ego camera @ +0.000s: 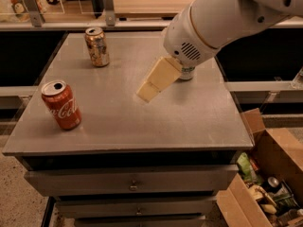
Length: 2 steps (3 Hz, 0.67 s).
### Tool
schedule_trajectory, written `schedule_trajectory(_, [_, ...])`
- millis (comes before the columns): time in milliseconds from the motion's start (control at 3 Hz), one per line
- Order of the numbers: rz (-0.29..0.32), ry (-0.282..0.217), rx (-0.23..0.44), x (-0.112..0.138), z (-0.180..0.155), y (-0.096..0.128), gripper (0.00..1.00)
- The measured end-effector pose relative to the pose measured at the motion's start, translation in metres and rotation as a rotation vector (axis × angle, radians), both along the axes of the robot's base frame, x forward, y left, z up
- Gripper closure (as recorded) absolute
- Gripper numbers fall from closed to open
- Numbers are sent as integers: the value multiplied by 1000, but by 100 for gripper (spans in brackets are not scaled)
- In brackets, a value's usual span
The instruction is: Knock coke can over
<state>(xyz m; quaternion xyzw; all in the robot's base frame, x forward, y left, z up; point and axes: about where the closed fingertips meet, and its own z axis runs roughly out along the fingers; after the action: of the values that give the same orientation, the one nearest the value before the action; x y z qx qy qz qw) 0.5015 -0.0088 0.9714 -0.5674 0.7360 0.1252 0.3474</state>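
The red coke can (61, 105) stands upright near the front left corner of the grey table (128, 122). My gripper (148, 91) hangs over the middle of the table, pointing down and left, well to the right of the coke can and apart from it. Its cream-coloured fingers are wide open with nothing between them. The white arm reaches in from the upper right and hides most of the white-and-green can (187, 73).
An orange-gold patterned can (97, 47) stands at the back left of the table. An open cardboard box (267, 174) with clutter sits on the floor at the right. Drawers (132, 183) lie under the tabletop. A wooden counter runs behind.
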Motion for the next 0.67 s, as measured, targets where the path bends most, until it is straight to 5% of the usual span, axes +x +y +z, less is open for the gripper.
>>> schedule_trajectory(667, [34,18,107,8,-24,18,0])
